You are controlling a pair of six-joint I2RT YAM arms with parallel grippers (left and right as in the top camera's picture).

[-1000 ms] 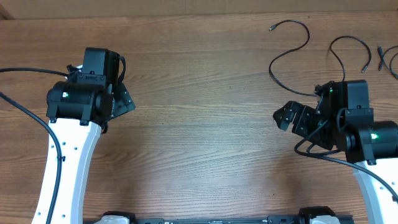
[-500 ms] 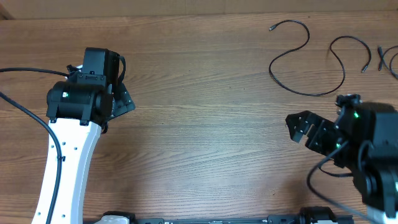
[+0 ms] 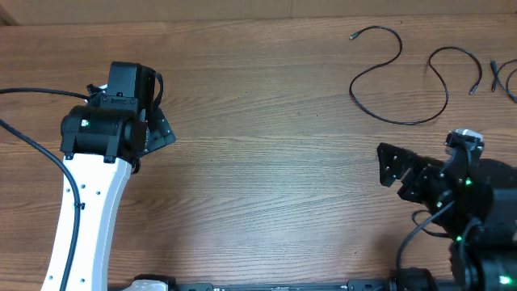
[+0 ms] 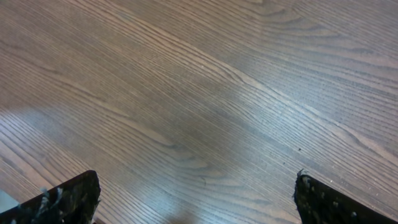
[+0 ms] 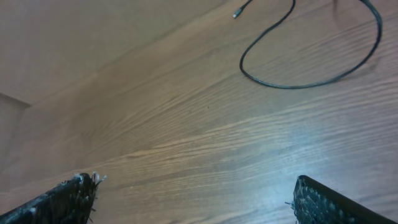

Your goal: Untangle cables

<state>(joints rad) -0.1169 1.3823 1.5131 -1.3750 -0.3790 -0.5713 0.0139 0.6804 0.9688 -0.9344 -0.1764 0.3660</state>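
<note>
Both the left pincer (image 3: 166, 128) and the right pincer (image 3: 390, 171) are released and carry nothing, each over the bare desk (image 3: 266, 162) and well apart from the cables. The long cable (image 3: 404, 122) lies at the far right in loose open curves that cross nothing. A second cable (image 3: 507, 81) shows only partly at the right edge, so the untangling looks nearly or fully done. If anything is left, the right pincer would need to reach that edge cable and draw it clear of its neighbour.
</note>
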